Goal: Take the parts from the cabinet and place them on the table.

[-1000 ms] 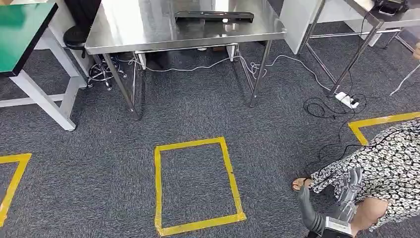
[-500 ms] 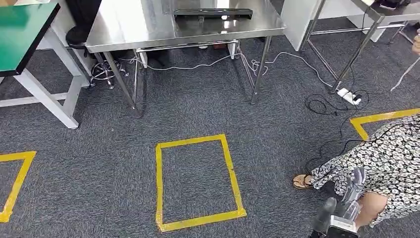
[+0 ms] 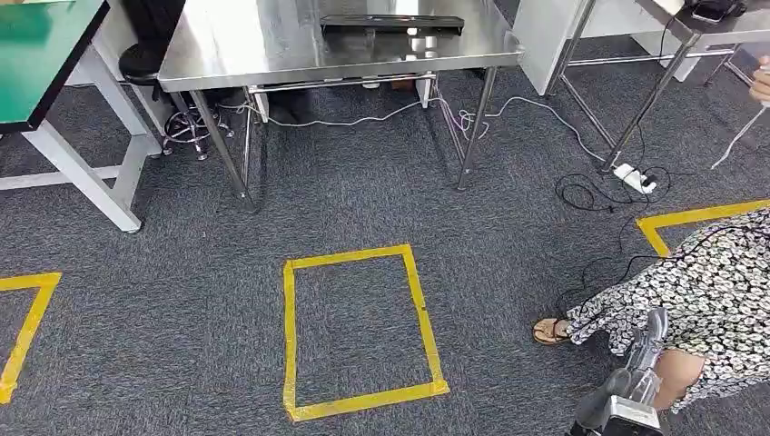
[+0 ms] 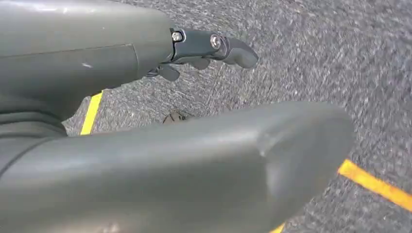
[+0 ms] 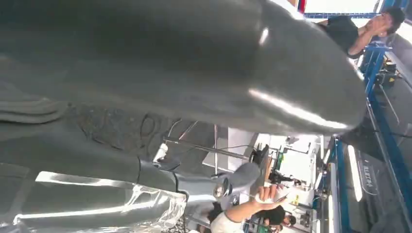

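At the lower right of the head view, your right hand [image 3: 636, 381] hangs low beside a person in a patterned dress [image 3: 717, 282]; its fingers are extended and apart and hold nothing. The left hand [image 4: 214, 46] hangs over the carpet [image 3: 363, 209], fingers loose and empty. Ahead on the floor lies a yellow tape rectangle [image 3: 359, 331]. Beyond it stands a steel table [image 3: 272, 45] carrying a flat black tray [image 3: 392, 24]. Neither the cabinet nor the parts can be located, so judge the current step as walking to the cabinet. Keep both arms tucked, avoid the person's foot, and avoid the cables [image 3: 581, 195] near the power strip [image 3: 635, 180]. No legible writing is present.
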`<move>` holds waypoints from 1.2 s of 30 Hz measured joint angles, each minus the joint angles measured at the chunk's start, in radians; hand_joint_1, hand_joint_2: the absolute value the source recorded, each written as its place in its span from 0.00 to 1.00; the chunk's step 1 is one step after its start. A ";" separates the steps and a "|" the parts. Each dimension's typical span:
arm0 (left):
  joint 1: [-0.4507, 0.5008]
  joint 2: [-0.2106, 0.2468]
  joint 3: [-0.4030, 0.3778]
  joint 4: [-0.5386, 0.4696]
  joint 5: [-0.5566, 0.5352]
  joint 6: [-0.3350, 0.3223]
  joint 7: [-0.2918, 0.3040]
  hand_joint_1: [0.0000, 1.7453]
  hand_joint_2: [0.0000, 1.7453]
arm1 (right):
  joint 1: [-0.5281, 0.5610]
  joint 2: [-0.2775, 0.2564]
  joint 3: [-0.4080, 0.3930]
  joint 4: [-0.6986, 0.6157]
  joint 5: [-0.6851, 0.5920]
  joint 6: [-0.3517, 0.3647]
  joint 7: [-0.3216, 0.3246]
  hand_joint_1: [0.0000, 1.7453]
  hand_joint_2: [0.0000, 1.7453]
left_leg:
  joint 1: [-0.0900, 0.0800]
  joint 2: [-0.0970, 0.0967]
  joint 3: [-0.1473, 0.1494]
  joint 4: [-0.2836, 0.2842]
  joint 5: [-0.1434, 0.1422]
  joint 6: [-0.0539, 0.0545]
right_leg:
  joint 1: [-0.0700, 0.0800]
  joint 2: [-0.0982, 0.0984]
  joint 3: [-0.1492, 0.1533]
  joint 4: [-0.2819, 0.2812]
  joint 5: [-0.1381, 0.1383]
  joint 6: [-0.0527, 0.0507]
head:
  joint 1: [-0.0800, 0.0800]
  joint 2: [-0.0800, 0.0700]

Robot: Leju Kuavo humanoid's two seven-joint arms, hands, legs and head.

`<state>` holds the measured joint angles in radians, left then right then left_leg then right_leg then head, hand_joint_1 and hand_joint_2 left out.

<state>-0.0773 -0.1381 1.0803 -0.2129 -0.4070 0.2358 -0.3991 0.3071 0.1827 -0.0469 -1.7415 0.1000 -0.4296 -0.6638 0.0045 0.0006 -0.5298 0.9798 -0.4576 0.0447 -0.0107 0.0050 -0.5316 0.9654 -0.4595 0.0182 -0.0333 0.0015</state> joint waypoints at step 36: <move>-0.002 -0.002 0.000 0.000 -0.002 0.012 0.012 0.00 0.00 | 0.010 0.001 -0.026 0.001 -0.035 0.042 -0.003 0.00 0.00 | 0.007 0.006 -0.150 0.320 -0.152 -0.039 | -0.017 0.031 0.010 -0.001 -0.002 -0.015 | 0.009 0.000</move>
<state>-0.0798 -0.1400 1.0803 -0.2129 -0.4086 0.2476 -0.3868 0.3171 0.1835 -0.0725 -1.7407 0.0652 -0.3872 -0.6668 0.0117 0.0069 -0.6795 1.3001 -0.6100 0.0057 -0.0281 0.0360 -0.5213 0.9640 -0.4612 0.0034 -0.0244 0.0015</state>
